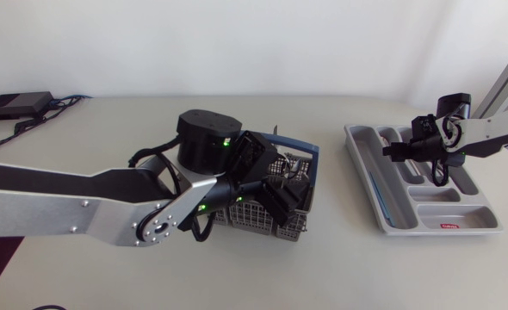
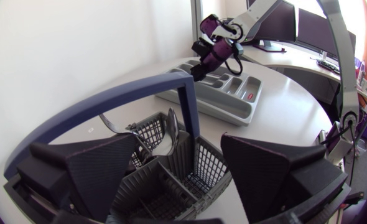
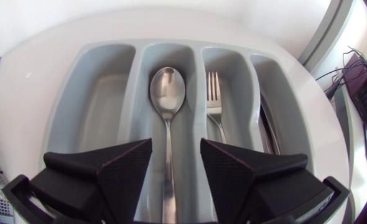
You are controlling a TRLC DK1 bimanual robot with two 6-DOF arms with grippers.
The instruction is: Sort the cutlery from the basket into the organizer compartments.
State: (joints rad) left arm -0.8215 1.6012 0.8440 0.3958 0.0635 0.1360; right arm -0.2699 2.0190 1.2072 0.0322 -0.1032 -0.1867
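Note:
A grey mesh basket (image 1: 299, 226) with a blue handle (image 2: 109, 102) stands mid-table. It holds several pieces, among them a spoon (image 2: 171, 134) and a fork (image 2: 112, 124). My left gripper (image 1: 275, 176) hangs open just above it, both fingers on the near side of the handle (image 2: 177, 180). The grey organizer (image 1: 383, 207) lies at the right. In the right wrist view a spoon (image 3: 167, 90) lies in the second long compartment, a fork (image 3: 213, 99) in the third and a knife (image 3: 267, 127) in the fourth. My right gripper (image 3: 176, 152) stands open over the spoon's handle, not touching it.
A black box (image 1: 17, 105) with cables sits at the table's back left corner. The organizer's (image 3: 102, 106) small end compartments (image 1: 443, 211) hold nothing that I can see.

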